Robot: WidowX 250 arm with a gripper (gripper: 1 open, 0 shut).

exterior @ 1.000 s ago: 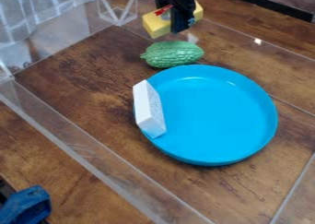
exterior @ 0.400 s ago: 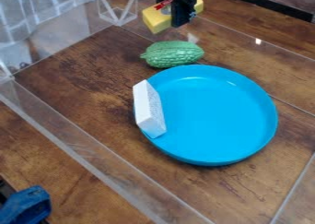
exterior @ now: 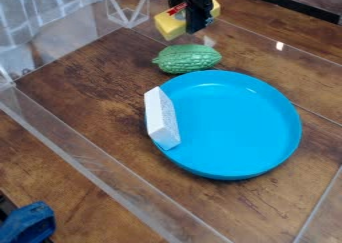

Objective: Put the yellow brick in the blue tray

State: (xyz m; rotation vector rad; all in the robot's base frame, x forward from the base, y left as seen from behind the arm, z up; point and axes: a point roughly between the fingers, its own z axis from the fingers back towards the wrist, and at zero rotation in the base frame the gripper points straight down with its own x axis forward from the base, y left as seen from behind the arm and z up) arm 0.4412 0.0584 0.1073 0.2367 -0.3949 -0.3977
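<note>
Black gripper (exterior: 191, 15): jaws clamped on small yellow rectangular brick (exterior: 170, 23), held at far edge beyond bumpy green oval object (exterior: 186, 58) | Advice: lift clear of it, release low over round blue plastic tray (exterior: 247, 127), avoiding white-grey block (exterior: 160, 117) on its rim.

Since a second ago, the yellow brick (exterior: 170, 22), clamped in the dark claw (exterior: 195, 25), rose a touch and tilted slightly at the far edge of the table (exterior: 94, 92). It sat a little higher above the bumpy green thing (exterior: 186, 58) than before, with a wider gap between them.
</note>
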